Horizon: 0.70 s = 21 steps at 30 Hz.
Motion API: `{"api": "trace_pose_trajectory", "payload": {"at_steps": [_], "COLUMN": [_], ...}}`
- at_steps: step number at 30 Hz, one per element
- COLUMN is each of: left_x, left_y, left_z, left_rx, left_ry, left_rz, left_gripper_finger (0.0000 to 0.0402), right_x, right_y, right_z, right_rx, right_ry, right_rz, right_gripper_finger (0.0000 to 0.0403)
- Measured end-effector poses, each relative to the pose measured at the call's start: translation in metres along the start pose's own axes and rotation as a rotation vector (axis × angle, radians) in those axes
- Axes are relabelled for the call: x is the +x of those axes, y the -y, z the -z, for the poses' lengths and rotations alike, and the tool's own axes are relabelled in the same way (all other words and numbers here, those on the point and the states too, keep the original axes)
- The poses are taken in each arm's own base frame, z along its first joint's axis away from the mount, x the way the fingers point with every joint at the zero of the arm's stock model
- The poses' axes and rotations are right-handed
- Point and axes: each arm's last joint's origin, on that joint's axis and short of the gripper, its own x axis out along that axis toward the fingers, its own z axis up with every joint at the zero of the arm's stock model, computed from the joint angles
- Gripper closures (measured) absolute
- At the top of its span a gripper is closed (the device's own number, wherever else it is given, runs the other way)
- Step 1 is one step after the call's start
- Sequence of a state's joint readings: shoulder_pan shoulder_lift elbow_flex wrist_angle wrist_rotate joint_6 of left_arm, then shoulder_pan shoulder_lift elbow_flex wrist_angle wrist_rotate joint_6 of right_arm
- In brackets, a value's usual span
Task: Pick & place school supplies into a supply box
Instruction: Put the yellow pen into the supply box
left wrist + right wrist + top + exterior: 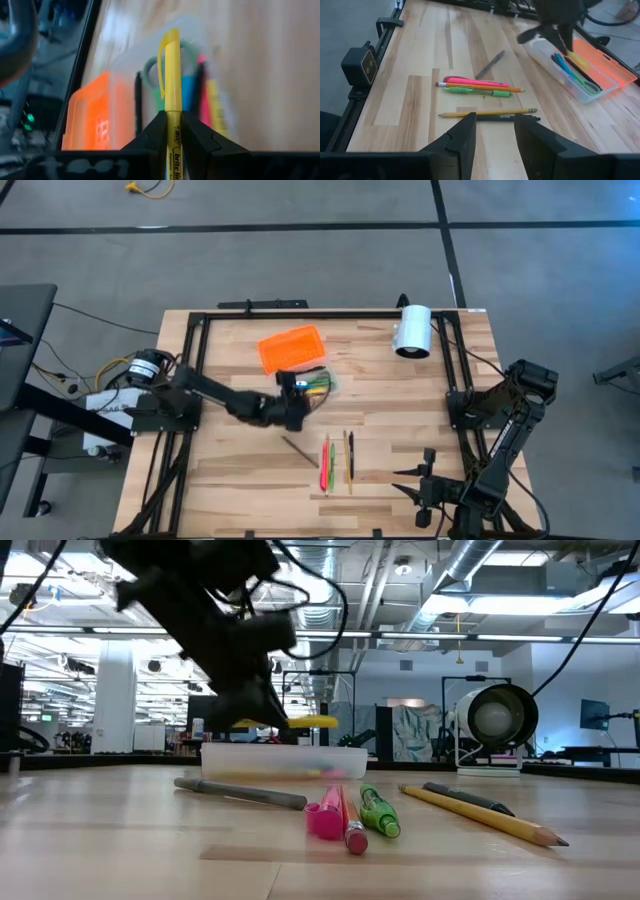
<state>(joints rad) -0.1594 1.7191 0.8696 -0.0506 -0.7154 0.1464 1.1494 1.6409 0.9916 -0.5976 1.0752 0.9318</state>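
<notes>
- The left end effector (172, 131) is clamped on a yellow highlighter (171, 75) and hangs over the open box (312, 386), near mid-tabletop (230, 460).
- The box holds scissors (152, 75) and several pens; its orange lid (291, 348) lies just beside it.
- A grey pen (298, 449), pink pen (325, 465), green pen (331, 463), pencil (346, 460) and black pen (352, 457) lie nearer the front edge.
- The right end effector (494, 131) waits at the front right, fingers spread, gripping nothing.
</notes>
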Motion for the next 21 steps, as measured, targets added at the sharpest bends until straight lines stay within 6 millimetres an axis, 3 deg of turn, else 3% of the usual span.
{"api": "trace_pose_trajectory", "payload": {"at_steps": [8, 14, 21], "left_x": [0.026, 0.029, 0.028], "left_y": [-0.031, -0.033, -0.033], "left_z": [0.009, 0.009, 0.009], "left_rx": [-0.124, -0.142, -0.140], "left_ry": [-0.060, -0.059, -0.059], "left_rz": [0.047, 0.089, 0.042], "left_gripper_finger": [0.0369, 0.0360, 0.0334], "right_x": [0.005, 0.012, 0.013], "right_y": [0.003, 0.007, 0.007], "right_z": [0.013, 0.031, 0.034], "right_rx": [-0.003, 0.015, 0.031], "right_ry": [-0.002, 0.000, 0.006], "right_rz": [0.003, -0.001, -0.008], "right_gripper_finger": [0.0276, 0.0276, 0.0276]}}
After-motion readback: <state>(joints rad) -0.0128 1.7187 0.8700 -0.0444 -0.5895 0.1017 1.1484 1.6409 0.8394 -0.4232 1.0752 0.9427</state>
